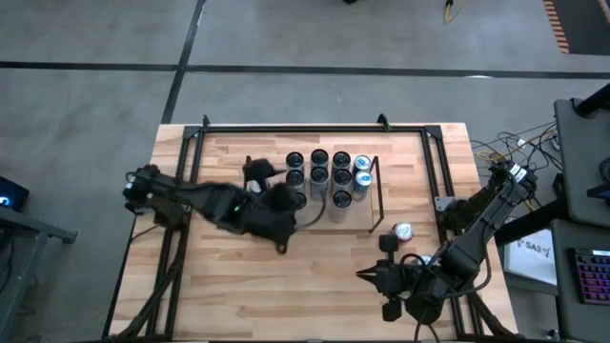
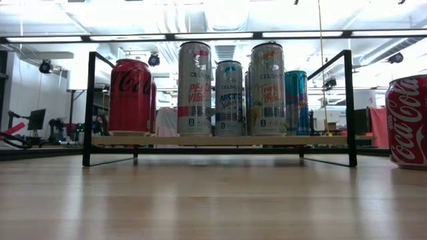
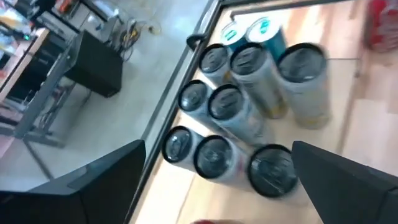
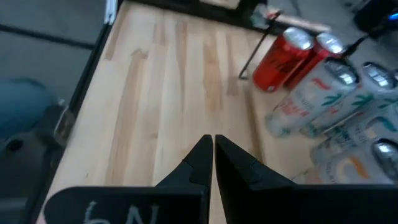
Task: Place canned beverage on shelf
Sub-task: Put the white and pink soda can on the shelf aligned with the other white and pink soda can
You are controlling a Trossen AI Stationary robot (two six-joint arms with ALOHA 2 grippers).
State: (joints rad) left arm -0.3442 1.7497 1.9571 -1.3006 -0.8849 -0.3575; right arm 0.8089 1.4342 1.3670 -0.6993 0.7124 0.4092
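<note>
Left gripper (image 1: 286, 198) hovering over shelf's (image 1: 376, 195) left end, fingers spread wide, gripping nothing. Shelf sitting mid-table, carrying cluster of cans (image 1: 329, 174). Red can (image 1: 403, 232) standing on table just right of shelf. Right gripper (image 1: 365, 276) waiting near front edge, fingers pressed together, empty, near red can.

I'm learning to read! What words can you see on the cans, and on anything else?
"Coca-Cola" on the red can at the shelf's left end.
"Coca-Cola", cut off by the picture's edge, on the red can on the table.
"CELSIUS" and "PEACH VIBE" on the tall silver can.
"CELSIUS" and "ARCTIC VIBE" on the middle can.
"CELSIUS" on the next silver can; its flavour words are too blurred.
The teal can's text is unreadable.
</note>
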